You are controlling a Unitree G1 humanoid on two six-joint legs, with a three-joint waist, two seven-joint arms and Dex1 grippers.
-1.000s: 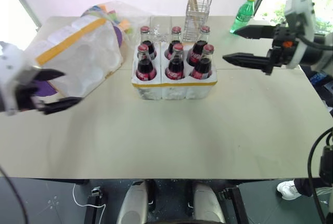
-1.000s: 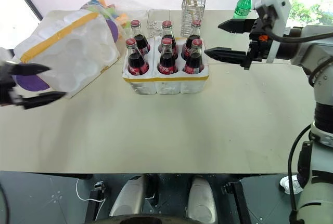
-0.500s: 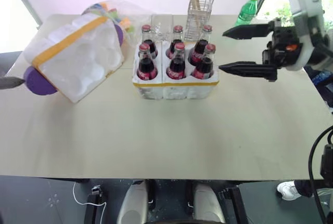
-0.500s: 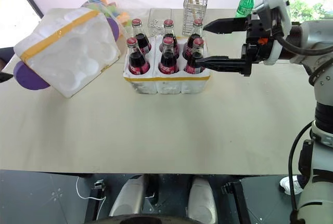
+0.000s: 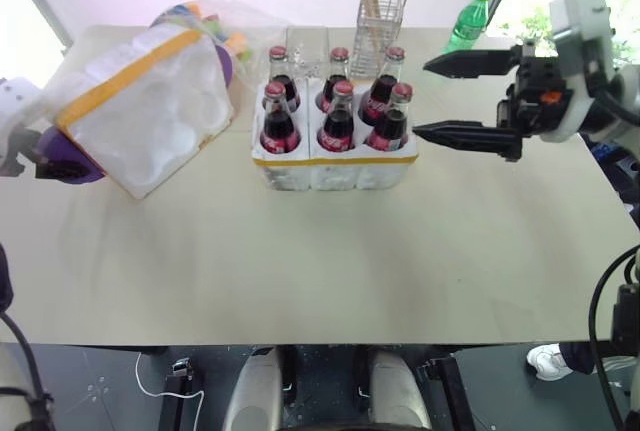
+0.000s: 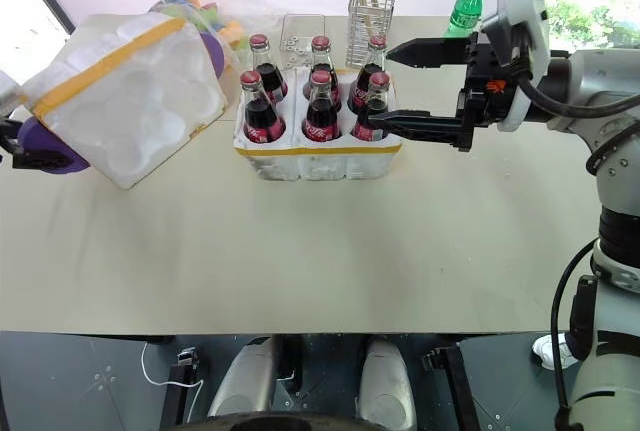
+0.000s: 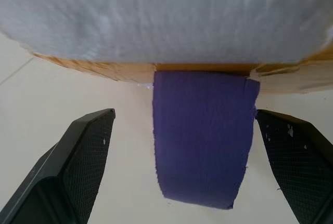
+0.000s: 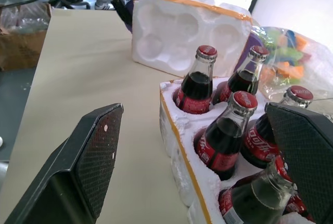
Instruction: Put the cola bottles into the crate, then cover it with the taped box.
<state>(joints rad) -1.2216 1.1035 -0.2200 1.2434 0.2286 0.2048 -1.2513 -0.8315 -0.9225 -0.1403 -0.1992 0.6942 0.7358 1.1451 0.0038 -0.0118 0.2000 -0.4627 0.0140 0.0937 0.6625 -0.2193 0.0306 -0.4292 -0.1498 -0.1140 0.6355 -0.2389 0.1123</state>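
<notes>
**A:** From the head view, all six small glass cola bottles with red labels (image 5: 335, 116) stand in the low white foam crate with the yellow band round its rim (image 5: 335, 166), mid-table. So I'd say the loading is done and the cover is the step in hand.

**B:** Agreed. The big white hollow foam box with the broad yellow tape stripe (image 5: 140, 106) lies tilted on the table's left part, hollow side showing, well apart from the crate. The left gripper (image 5: 30, 156) is at its near left edge, beside a purple strap-like handle on the box's end wall.

**A:** And the right gripper (image 6: 405, 89) hangs just right of the crate with its two black fingers spread wide, nothing between them, the lower finger close to the nearest bottle.

**B:** Behind the crate there's a wire rack with wooden sticks (image 5: 380, 11), a green plastic bottle with a yellow cap (image 5: 467, 23), and a clear bag of coloured bits (image 5: 215, 26).

**A:** In the left wrist view, the fingers (image 7: 78, 161) stand wide, either side of that purple piece, with the box's foam wall above it. Empty, gripping nothing.

**B:** Right wrist view: wide fingers (image 8: 88, 161) again, bottles seated in their wells, the box beyond with round moulded hollows inside.

**A:** Next, I reckon, the left needs a hold on the purple handle, then the box must be lifted, turned hollow-down and lowered squarely over the caps.

**B:** And the right should stay clear of the bottles.
</notes>
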